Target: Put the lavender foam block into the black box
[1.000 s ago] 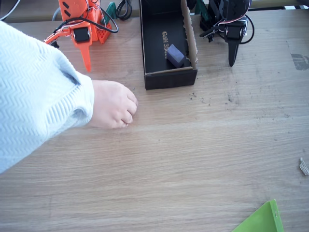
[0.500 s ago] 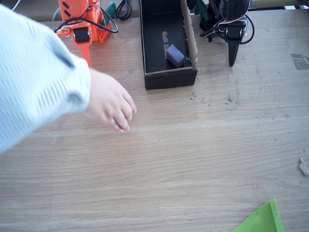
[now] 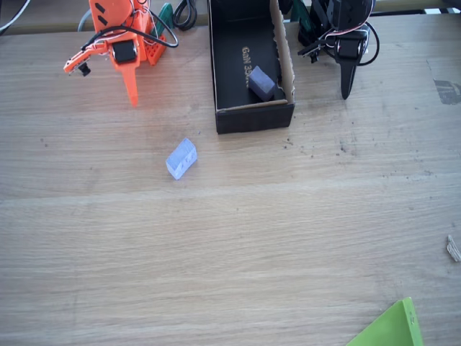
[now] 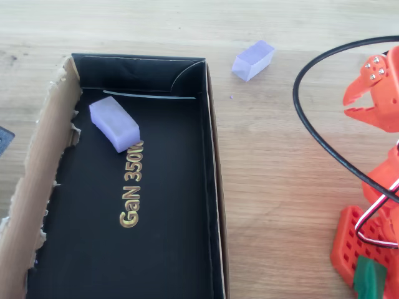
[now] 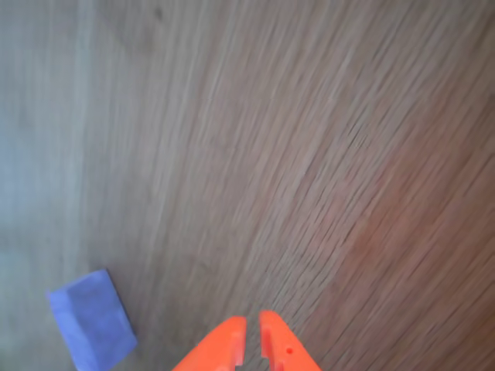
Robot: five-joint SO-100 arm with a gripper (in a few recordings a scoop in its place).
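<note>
The lavender foam block (image 3: 181,158) (image 4: 253,60) lies on the bare wooden table, in front of the black box's near-left corner in the fixed view. The wrist view has the lavender foam block (image 5: 91,317) near its top. The black box (image 3: 254,117) (image 4: 212,156) stands open, with gold lettering on its floor and a brown cardboard side. A darker greyish-purple block (image 3: 261,83) (image 4: 114,123) lies inside it. My orange gripper (image 3: 131,97) (image 5: 253,328) (image 4: 368,99) hangs slightly open and holds nothing. It points down at the table, left of the box and behind the lavender block.
A black cable (image 4: 305,124) loops over the table beside the orange arm. A green sheet corner (image 3: 389,328) pokes in at the fixed view's bottom right. A small scrap (image 3: 453,248) lies at the right edge.
A person's hand and white sleeve have drawn back out of the picture to the left, leaving the lavender foam block on the table where the hand was. The arm has not moved.
</note>
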